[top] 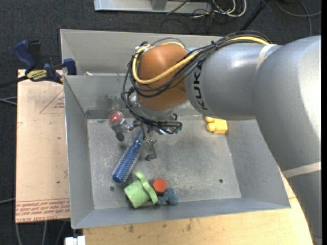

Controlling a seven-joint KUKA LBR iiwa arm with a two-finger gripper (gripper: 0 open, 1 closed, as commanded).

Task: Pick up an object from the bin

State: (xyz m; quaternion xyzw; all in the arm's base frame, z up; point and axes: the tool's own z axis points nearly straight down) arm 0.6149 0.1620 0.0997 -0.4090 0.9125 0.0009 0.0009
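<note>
Silver arm [245,80] (orange wrist cover [161,70]) carries the gripper [149,149]; 1 blue bristled brush [127,161] lies just left of it; grip state cannot be told.

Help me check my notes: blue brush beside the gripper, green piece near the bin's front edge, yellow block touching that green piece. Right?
One slip: the camera view shows the yellow block well apart from the green piece, at the right of the bin by the back wall. The blue brush beside the gripper stands.
</note>
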